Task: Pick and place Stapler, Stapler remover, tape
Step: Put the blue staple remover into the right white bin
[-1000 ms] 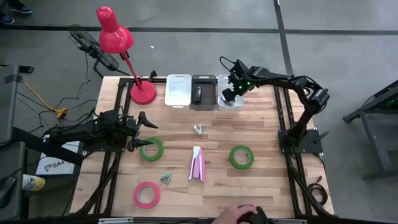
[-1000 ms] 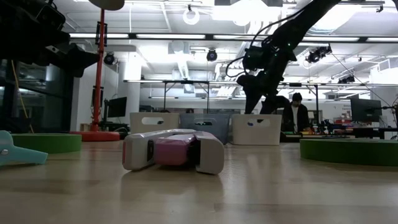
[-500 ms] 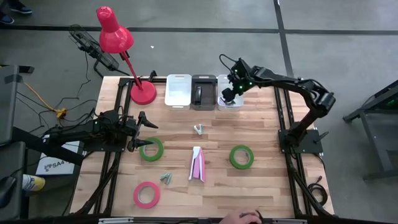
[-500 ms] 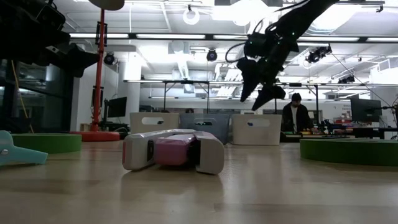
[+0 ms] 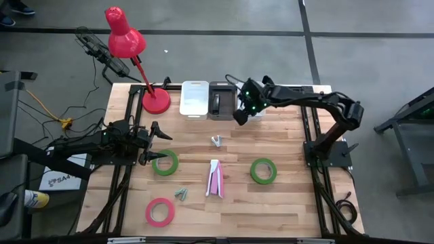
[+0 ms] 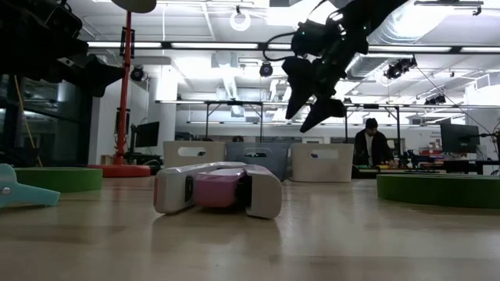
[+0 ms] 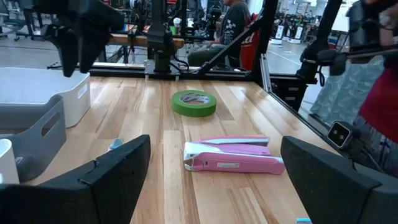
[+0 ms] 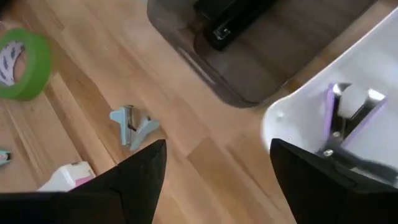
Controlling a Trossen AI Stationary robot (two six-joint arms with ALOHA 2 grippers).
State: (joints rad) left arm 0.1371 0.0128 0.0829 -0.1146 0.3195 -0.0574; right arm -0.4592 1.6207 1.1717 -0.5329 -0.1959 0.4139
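Note:
My right gripper hangs open and empty above the table, in front of the bins. Below it lies a light-blue staple remover. A pink-and-white stapler lies flat mid-table. Flat on the table lie one green tape roll at the left, another green roll at the right and a pink roll near the front. A second staple remover lies beside the pink roll. My left gripper waits open at the left edge.
Three bins stand along the far edge: a white one, a dark grey one holding a black stapler, and a white one holding a purple staple remover. A red desk lamp stands at the far left.
My right gripper has risen from over the right-hand white bin and swung toward the table's left and near side, now above the bare wood in front of the grey bin. A person's hand at the near edge has drawn back out of view.

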